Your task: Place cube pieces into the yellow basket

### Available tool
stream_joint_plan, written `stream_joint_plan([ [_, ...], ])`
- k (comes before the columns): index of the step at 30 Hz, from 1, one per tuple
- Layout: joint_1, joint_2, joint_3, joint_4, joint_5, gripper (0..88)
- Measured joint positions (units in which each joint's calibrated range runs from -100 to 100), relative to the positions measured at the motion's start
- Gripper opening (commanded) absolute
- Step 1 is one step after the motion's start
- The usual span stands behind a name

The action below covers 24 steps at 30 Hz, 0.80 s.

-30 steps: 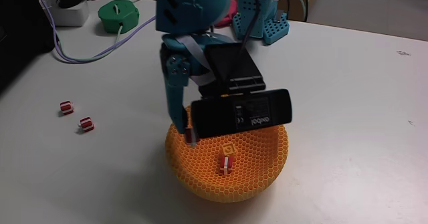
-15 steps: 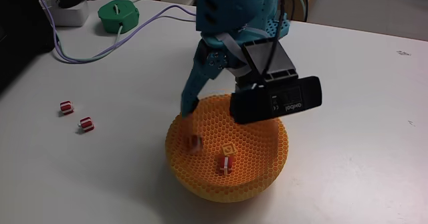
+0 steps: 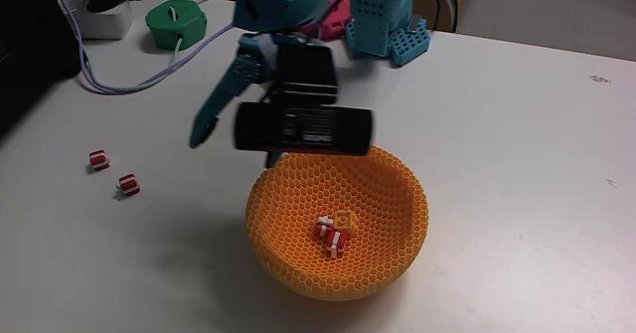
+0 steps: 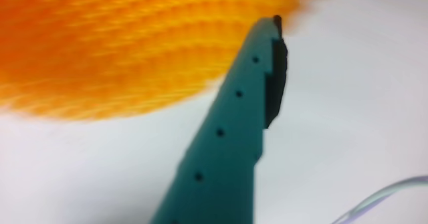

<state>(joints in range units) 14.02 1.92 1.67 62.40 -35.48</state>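
1. In the fixed view the gripper point(image 3: 204, 134) hangs above the table, up and left of the yellow basket point(image 3: 383, 244); it holds nothing, and whether its fingers are apart or together I cannot tell, as only one teal finger point(image 4: 231, 127) shows clearly.
2. Three cube pieces point(image 3: 333, 228) lie bunched on the basket floor, two red-and-white and one orange-yellow; two more striped cubes point(image 3: 112, 171) rest on the table left of the basket, near each other but apart.
3. The arm point(image 3: 283, 20) leans forward and leftward from its base, fingertip pointing down-left; the wrist view is blurred, perhaps by motion.
4. The basket sits upright, mouth upward.
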Motion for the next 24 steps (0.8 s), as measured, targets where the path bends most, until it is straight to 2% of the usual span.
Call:
stream_joint_plan([
  [5, 15.3, 1.9, 1.2, -10.5, -1.7, 37.9],
  [8, 20.0, 4.0, 3.8, -17.1, -3.0, 37.0],
  [18, 21.2, 15.8, 19.9, -56.6, -10.3, 37.9],
  [24, 21.4, 18.7, 19.9, -62.7, -9.8, 38.9],
])
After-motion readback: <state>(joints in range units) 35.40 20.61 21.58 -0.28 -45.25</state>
